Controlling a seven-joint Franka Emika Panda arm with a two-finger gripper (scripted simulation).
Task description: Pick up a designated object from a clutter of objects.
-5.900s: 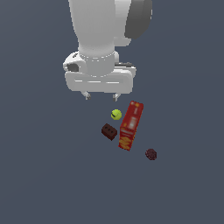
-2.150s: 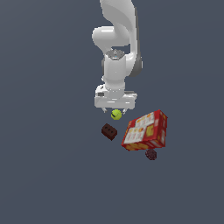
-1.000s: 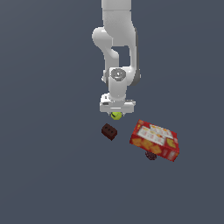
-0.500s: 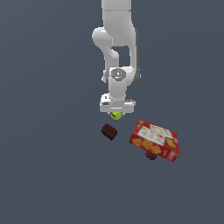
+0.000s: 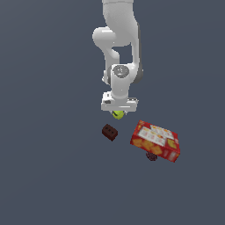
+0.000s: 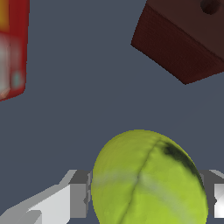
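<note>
Tennis ball [image 6: 148, 179] sits clamped between my pincer's [image 5: 118, 113] fingers [image 6: 78, 200], the brown block [image 5: 109, 132] and red cracker box [image 5: 155, 141] lying below and apart, so I judge the grasp made and a straight lift next.

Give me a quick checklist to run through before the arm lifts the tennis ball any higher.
1. Tennis ball sits between the fingers of the hand: ok.
2. Right object held, yellow-green with a dark seam: ok.
3. Grip firm enough not to slip: cannot tell.
4. Brown block apart from the ball: ok.
5. Red cracker box off to the exterior view's right, apart from the hand: ok.
6. Maroon ball partly hidden behind the box; whether it touches the box: cannot tell.
</note>
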